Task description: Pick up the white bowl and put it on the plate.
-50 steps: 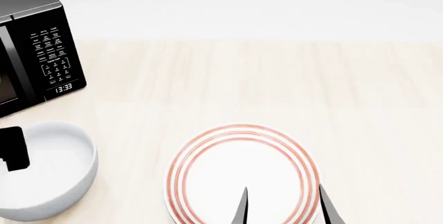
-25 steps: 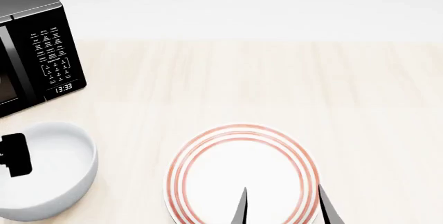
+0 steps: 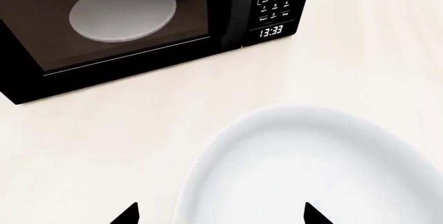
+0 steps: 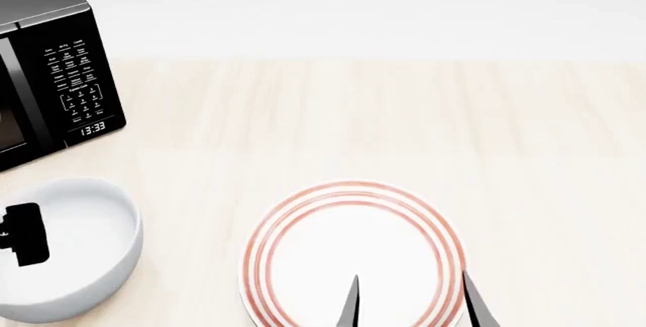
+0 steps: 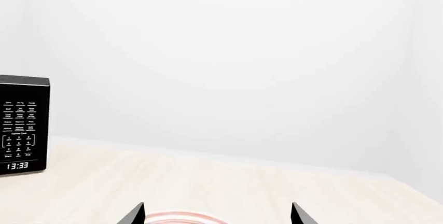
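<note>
Reaching for the white bowl; nothing grasped yet.

Left pincer (image 4: 23,234) spread wide over the white bowl (image 4: 71,247), one fingertip outside the rim and one over the hollow in the left wrist view, apparently straddling the rim, no contact visible. Bowl resting on the tabletop (image 4: 404,123), just in front of the microwave (image 4: 56,62), apart from the plate (image 4: 353,255) and level with it. Right pincer (image 4: 411,302) likewise released, idle over the plate's near side. Next, by the look of it: lower onto the rim wall, clench, lift clear, carry across to the plate's centre. Glossy curved wall likely slippery, so a deep, square bite needed.
</note>
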